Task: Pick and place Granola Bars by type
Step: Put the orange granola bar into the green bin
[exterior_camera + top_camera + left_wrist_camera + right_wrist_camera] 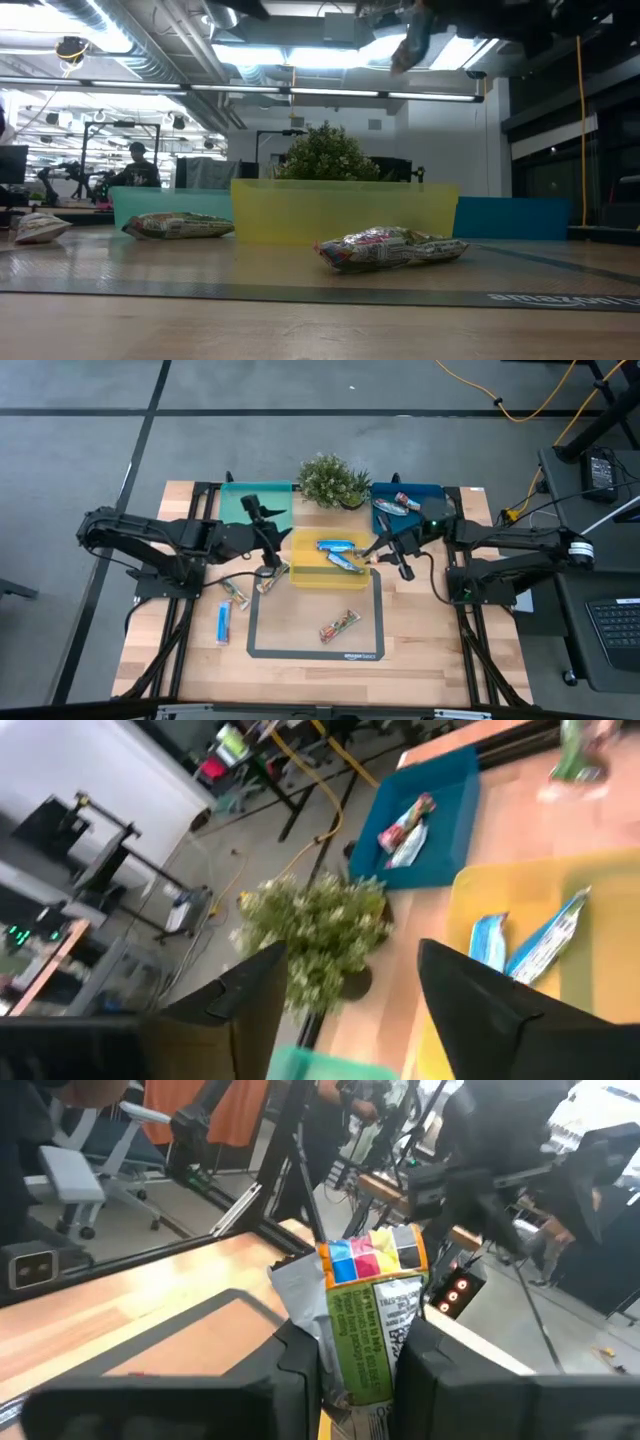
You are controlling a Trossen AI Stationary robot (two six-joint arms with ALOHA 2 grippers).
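1. Right gripper (385,552) is seen over the gap betw. the yellow tray (300,576) and the blue tray (437,493), at the yellow tray's right edge. Fingers are closed on a silvery bar (372,1320) w/ red-blue-yellow print; in the right wrist view the bar is held upright betw. the two dark fingers (300,1365).
2. In the low view the same bar (412,42) is seen high up near the top edge, well above the table.
3. Left gripper (272,555) is placed just left of the yellow tray, near the green tray (232,503). Its fingers (245,995) are spread apart w/ nothing betw. them in the left wrist view.
4. Two bright blue bars (340,555) are lying in the yellow tray, one near the back, one slanted in front of it. They are also seen in the left wrist view (530,940).
5. Silvery bars (395,505) w/ red print are lying in the blue tray, toward its left side; exact no. cannot be told.
6. One multicolour-print bar (339,626) is lying on the dark-bordered mat (262,645), right of centre, tilted.
7. Left of the mat, on bare wood: a blue bar (223,622) and a tan bar (236,594) just above it. Another tan bar (271,581) is lying at the mat's top-left corner, close to the yellow tray.
8. A potted plant (332,480) is standing at the table's back edge betw. the green and blue trays.
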